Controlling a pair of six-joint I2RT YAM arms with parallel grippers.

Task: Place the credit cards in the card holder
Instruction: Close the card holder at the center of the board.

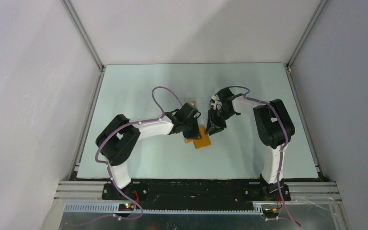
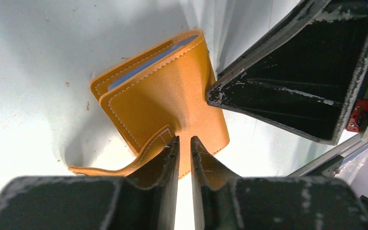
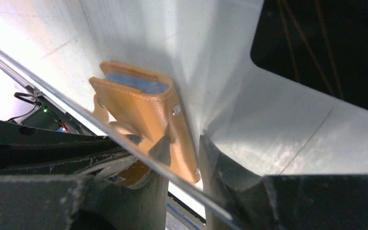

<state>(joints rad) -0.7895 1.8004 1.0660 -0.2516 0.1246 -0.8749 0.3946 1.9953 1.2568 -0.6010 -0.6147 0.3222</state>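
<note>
The orange card holder (image 1: 202, 140) lies flat on the table between both grippers. It shows in the left wrist view (image 2: 163, 96) and the right wrist view (image 3: 143, 110). A light blue credit card (image 2: 148, 62) sits inside it, its edge showing at the open end (image 3: 134, 82). My left gripper (image 2: 184, 141) (image 1: 194, 128) is almost shut, tips pressing on the holder's front beside its strap (image 2: 124, 165). My right gripper (image 3: 182, 153) (image 1: 214, 128) is part open and holds nothing, with one finger (image 2: 268, 72) touching the holder's side.
A small pale clear rectangle (image 1: 190, 102) lies on the table just behind the left gripper. The pale table (image 1: 139, 96) is walled on the left, right and back by white panels with metal posts. The arm bases and a metal rail run along the near edge.
</note>
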